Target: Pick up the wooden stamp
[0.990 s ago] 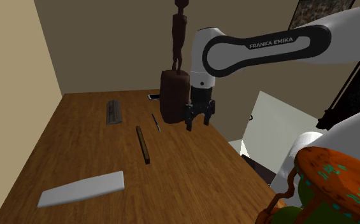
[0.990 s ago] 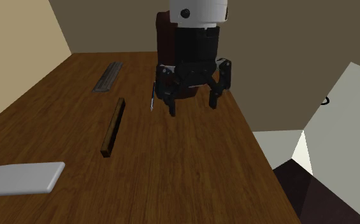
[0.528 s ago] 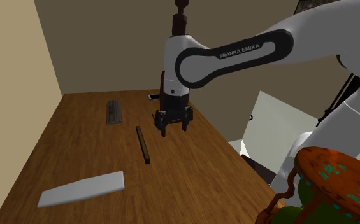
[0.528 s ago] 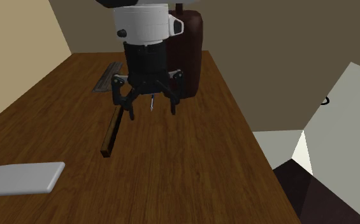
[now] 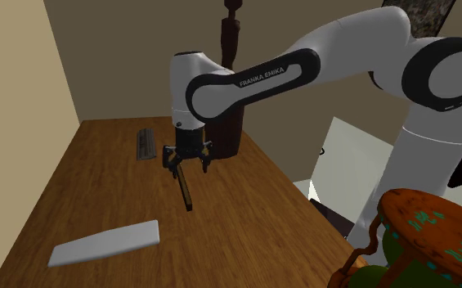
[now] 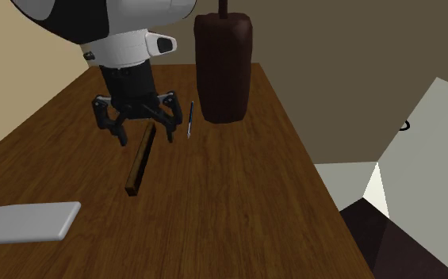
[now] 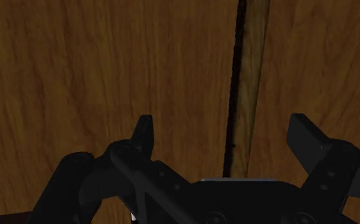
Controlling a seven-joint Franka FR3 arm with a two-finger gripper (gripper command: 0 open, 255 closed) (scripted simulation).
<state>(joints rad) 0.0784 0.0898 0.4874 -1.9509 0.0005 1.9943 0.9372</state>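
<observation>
The wooden stamp (image 5: pixel 185 188) is a long thin brown bar lying flat on the wooden table (image 5: pixel 245 213). My gripper (image 5: pixel 188 168) hangs open just above the bar's far end, fingers pointing down and clear of it. In the second exterior view the gripper (image 6: pixel 147 139) straddles the far end of the stamp (image 6: pixel 140 165). In the wrist view the stamp (image 7: pixel 252 76) runs lengthwise between the spread fingers, nearer one finger than the other, and the gripper (image 7: pixel 224 127) holds nothing.
A tall dark brown block (image 6: pixel 223 67) stands close behind the gripper, with a thin pen (image 6: pixel 190 119) lying beside it. A grey ridged item (image 5: pixel 145 144) lies further back. A white flat slab (image 5: pixel 105 243) lies nearer. An orange pot (image 5: pixel 417 237) sits by the stand.
The arm has swung from in front of the dark block toward the shoulder view's left and now hovers over the stamp's far end. The fingers stayed open.
</observation>
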